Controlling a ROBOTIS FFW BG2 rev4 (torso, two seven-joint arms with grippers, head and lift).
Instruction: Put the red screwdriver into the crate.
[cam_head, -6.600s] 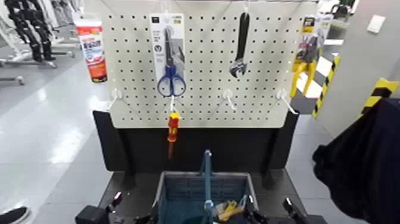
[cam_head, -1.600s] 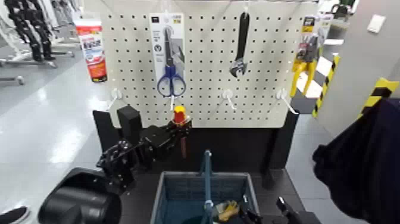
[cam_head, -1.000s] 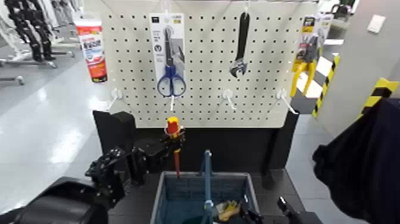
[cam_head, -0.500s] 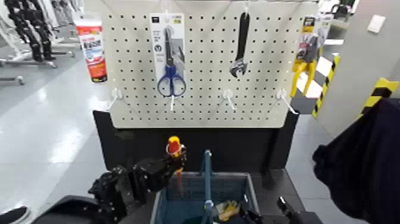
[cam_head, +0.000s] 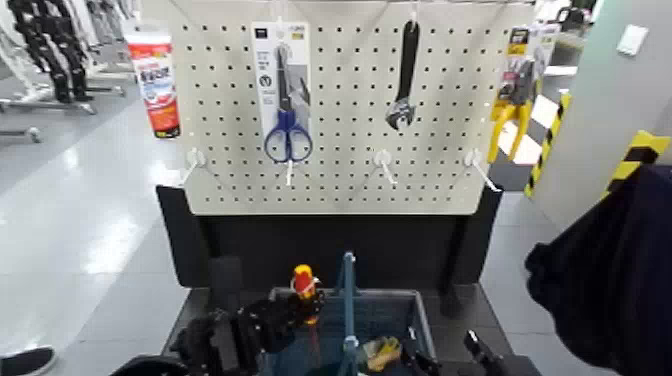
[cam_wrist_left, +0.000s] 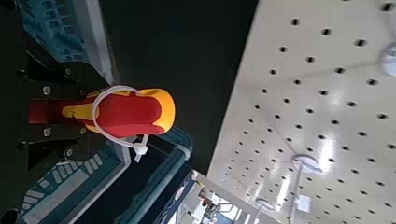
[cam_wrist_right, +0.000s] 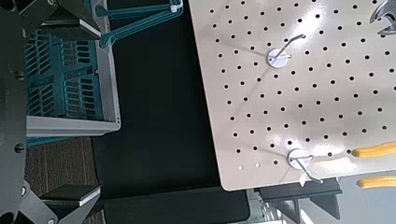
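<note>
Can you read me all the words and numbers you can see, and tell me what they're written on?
No word or number here can be read for sure.
Red and white container beside the pegboard: printed lettering, too blurred to read.
Scissors card: small marks, too small to read.
Pliers package: dark label at the top, unreadable.
Red screwdriver, held by the left gripper over the crate: no lettering visible.

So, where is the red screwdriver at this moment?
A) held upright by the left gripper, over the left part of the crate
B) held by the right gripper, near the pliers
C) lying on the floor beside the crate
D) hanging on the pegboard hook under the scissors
A: the left gripper holds the red screwdriver upright, handle up, shaft down into the crate, left of the crate's handle.
</note>
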